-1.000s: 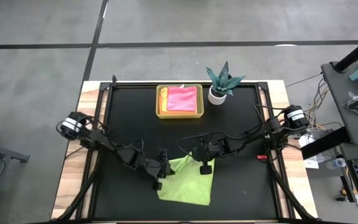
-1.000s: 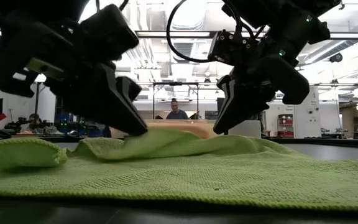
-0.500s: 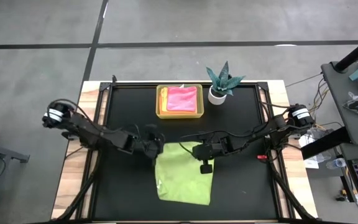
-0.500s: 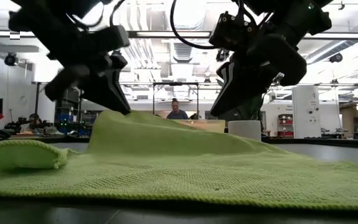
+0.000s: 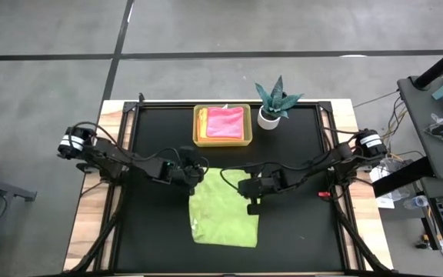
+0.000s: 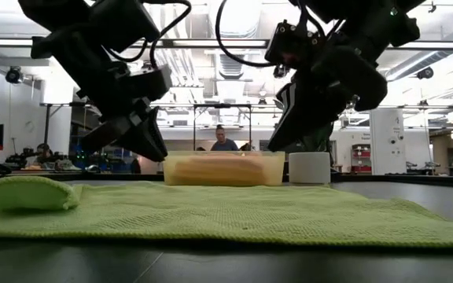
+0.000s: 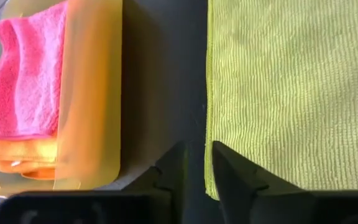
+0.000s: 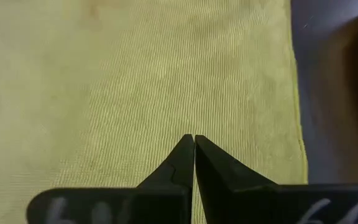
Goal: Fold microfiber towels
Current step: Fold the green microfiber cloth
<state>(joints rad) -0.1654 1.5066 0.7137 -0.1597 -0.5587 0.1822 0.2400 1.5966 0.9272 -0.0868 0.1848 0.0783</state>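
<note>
The lime green towel (image 5: 223,218) lies spread flat on the black table (image 5: 298,231), in the middle of its near half, roughly rectangular, with one corner at the left near side slightly curled up (image 6: 30,192). In the low view it stretches across almost the whole width as a low, even sheet.

The left gripper (image 5: 193,171) hangs just above the towel's far left corner, not touching the cloth. Its fingers (image 7: 229,171) stand a little apart, with a narrow gap between them and nothing in it; through the left wrist view the towel's edge runs right beside that gap.

The right gripper (image 5: 253,201) is over the towel near its far right edge. Its fingers (image 8: 178,158) are pressed together, tips meeting, and the cloth lies flat beneath them; no fold of it is pinched between the tips.

At the middle of the table's far edge sits the yellow tray (image 5: 199,127). In it lies a folded pink towel (image 5: 226,121) on top, with an orange towel (image 7: 17,152) under it, seen at the stack's side in the left wrist view. Just beside the tray, to the right, stands the plant (image 5: 277,98) in its white pot (image 5: 267,118).

In the room beyond the table a person (image 6: 224,141) shows far off.
</note>
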